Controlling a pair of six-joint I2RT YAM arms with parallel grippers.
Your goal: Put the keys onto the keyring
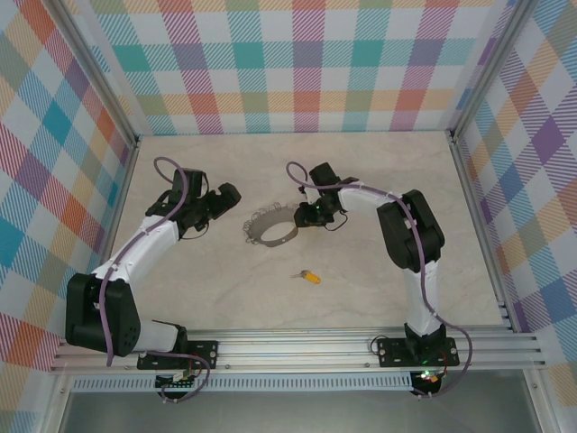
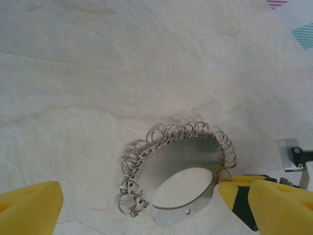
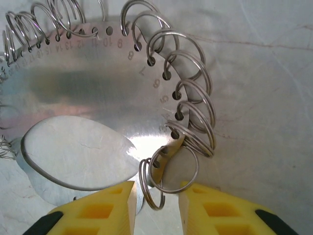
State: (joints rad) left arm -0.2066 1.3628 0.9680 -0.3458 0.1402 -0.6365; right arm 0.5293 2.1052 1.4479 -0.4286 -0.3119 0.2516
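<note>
You are looking down at one keyring [image 1: 270, 229], a silver-grey flat metal plate with an oval hole cut in it, lying on the pale table [image 1: 379, 162]. Small split rings are crowding along its scalloped edge, too closely packed to count with certainty.

One key [image 1: 308, 276] is lying on the table on the near side of the keyring, toward the arm bases, and slightly toward the right arm's side. Its yellow-orange head is pointing away from the keyring's left side, with its thin silver end beside it. It is sitting well apart from the keyring and from both grippers.

Two grippers are flanking the keyring. The left gripper [image 1: 227, 198] is hovering just beside the keyring's left edge. In the left wrist view its yellow fingers [image 2: 29, 208] are spread wide, with the keyring [image 2: 181, 166] sitting between and ahead of them, and nothing pinched.

The right gripper [image 1: 302, 216] is sitting at the keyring's right edge. In the right wrist view its two yellow fingers [image 3: 98, 210] are standing narrowly parted. One small split ring [image 3: 154, 188] from the keyring [image 3: 88, 98] is hanging in the gap. You cannot tell whether either pad is touching it.
</note>
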